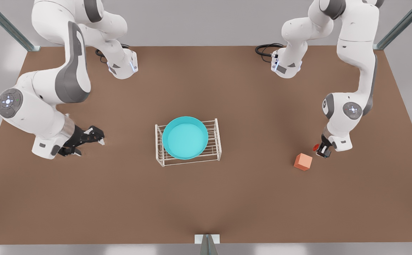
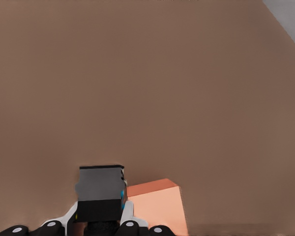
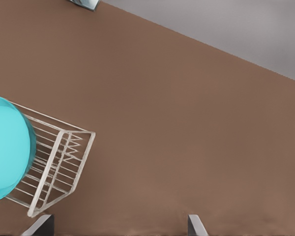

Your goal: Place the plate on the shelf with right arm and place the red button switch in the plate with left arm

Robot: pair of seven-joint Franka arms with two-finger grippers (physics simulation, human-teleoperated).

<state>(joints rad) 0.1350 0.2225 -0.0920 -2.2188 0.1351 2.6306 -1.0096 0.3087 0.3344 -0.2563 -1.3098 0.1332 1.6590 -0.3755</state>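
Note:
The turquoise plate (image 1: pixel 185 138) lies on top of the white wire shelf (image 1: pixel 217 134) at the table's middle. My right gripper (image 1: pixel 90 143) hangs high over the table at the front view's left, apart from the shelf, open and holding nothing. Its wrist view has the plate (image 3: pixel 5 147) and shelf (image 3: pixel 64 157) beyond the spread fingertips (image 3: pixel 196 223). At the front view's right, my left gripper (image 1: pixel 321 150) is shut on the red button switch (image 1: pixel 315 147), close to the table. In the left wrist view the switch's black body (image 2: pixel 101 194) sits between the fingers (image 2: pixel 128 219).
An orange cube (image 1: pixel 303 162) rests on the brown table just beside the left gripper, toward the shelf; the same orange cube (image 2: pixel 157 204) lies right next to the held switch. Both arm bases stand at the table's far edge.

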